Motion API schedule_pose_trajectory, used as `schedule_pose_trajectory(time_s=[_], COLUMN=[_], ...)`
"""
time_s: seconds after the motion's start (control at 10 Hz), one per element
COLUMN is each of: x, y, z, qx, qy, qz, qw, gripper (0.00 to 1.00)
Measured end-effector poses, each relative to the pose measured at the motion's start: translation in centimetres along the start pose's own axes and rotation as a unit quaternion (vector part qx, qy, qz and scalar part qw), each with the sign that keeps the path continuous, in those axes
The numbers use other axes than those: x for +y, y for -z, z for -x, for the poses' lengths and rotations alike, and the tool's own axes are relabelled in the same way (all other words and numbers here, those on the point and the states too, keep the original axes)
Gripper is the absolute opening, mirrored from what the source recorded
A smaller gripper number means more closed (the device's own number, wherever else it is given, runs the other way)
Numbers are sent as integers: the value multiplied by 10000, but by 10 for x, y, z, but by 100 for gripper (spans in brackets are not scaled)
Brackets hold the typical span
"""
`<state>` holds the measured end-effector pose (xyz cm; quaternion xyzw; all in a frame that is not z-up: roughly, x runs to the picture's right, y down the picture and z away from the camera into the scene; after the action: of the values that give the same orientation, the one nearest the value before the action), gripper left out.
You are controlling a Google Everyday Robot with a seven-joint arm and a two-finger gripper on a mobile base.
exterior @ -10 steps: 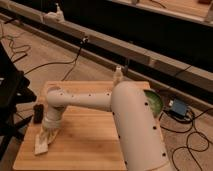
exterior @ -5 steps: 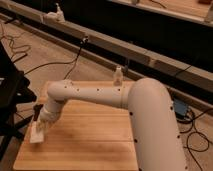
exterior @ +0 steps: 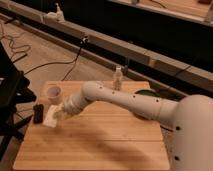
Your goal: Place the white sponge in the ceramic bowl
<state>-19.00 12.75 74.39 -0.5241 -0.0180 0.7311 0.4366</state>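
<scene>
We judge this to be the carry stage: the white sponge point(exterior: 51, 120) is already in hand and has yet to travel to the ceramic bowl point(exterior: 148, 93). The gripper point(exterior: 59, 113) is over the left part of the wooden table point(exterior: 100, 145), just right of a small black block point(exterior: 37, 113) and just near of a white cup point(exterior: 54, 93). It appears pinched on the upper edge of the sponge, which hangs tilted below it, well above the board. The bowl sits well apart at the far right of the table. Only a dark-green sliver of it shows behind the arm point(exterior: 125, 102), with a small bottle point(exterior: 118, 78) at the far edge between the two ends. The next move, as we see it, calls for sweeping the sponge right across the table. The wrist should stay near of the bottle and stop above the bowl's opening before releasing; a soft, loosely held sponge could slip or catch the rim on the way. Compared with a second ago, the sponge has come away from the near-left corner of the board and is now farther back, beside the cup. The bowl, hidden by the arm half a second ago, shows again.
</scene>
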Motion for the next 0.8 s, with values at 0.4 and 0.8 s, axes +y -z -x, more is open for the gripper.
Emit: schedule_pose_trajectory(time_s=[0.4, 0.8], x=[-23, -36], y=[33, 37], z=[6, 16], qx=[-339, -471], qy=[-253, -339], qz=[194, 45], qw=[9989, 9983], gripper=[0, 0])
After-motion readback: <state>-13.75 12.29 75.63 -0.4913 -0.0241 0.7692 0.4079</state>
